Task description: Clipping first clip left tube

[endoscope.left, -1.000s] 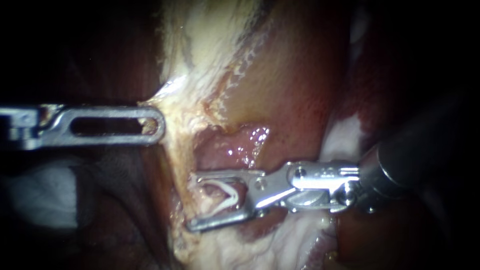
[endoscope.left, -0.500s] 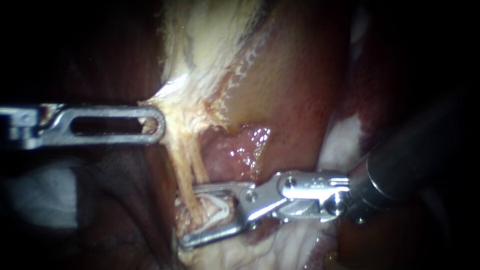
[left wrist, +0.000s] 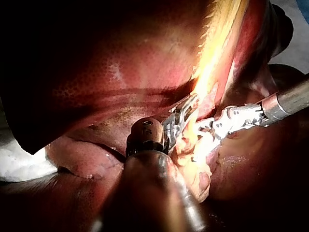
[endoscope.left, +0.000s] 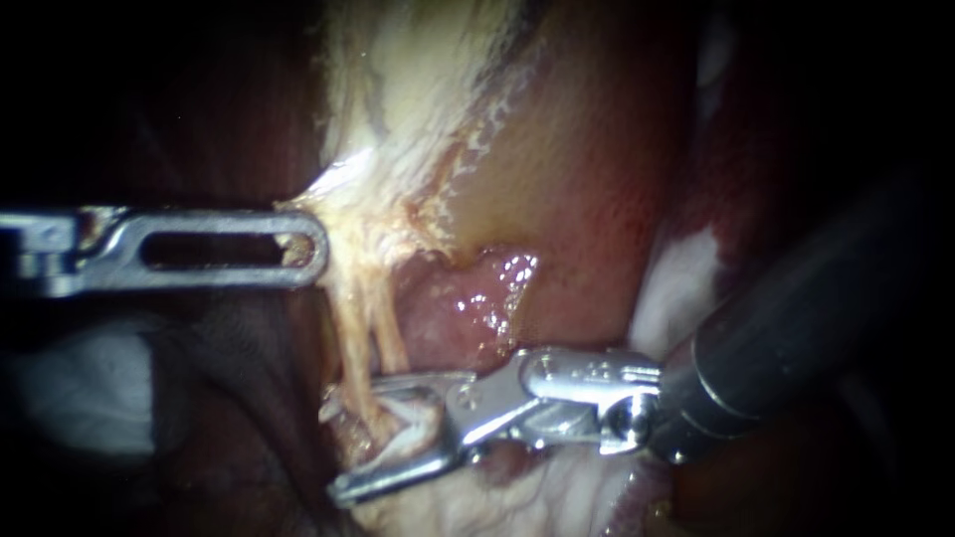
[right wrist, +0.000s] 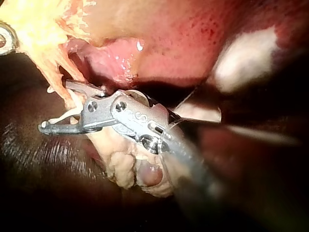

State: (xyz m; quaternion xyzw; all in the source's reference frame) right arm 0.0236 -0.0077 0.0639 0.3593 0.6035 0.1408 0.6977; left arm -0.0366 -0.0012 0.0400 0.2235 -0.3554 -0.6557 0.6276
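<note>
- Pincer on left instrument (endoscope.left: 306,244) clamped tight on pale tissue (endoscope.left: 373,214).
- Right instrument (endoscope.left: 360,438) pincer wide apart, clip (endoscope.left: 416,420) sitting inside, tube (endoscope.left: 358,328) running between the two halves.

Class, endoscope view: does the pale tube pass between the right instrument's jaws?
Yes, the pale tube runs down into the right instrument's open jaws.
</note>
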